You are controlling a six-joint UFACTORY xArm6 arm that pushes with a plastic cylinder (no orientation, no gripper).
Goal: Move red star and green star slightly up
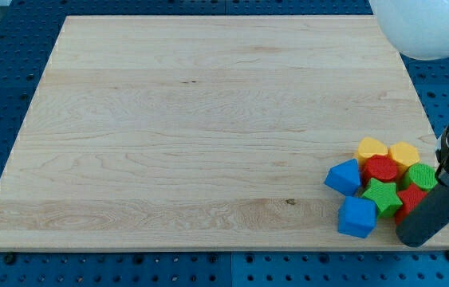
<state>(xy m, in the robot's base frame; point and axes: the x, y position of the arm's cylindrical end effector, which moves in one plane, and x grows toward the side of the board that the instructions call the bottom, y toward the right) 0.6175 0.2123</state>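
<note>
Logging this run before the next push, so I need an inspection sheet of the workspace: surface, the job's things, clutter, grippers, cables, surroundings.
Surface: pale wooden board, bare except for one cluster at the view's bottom right.
Job's things: green star in the cluster's middle; red star right beside it, partly hidden by the rod.
Clutter: two blue blocks, two yellow blocks, a red round block, a second green block, all packed together.
Grippers: none fitted; my tip sits at the cluster's lower right, just below the red star.
Cables: nothing seen.
Surroundings: blue perforated base; white rounded object at the view's top right.
</note>
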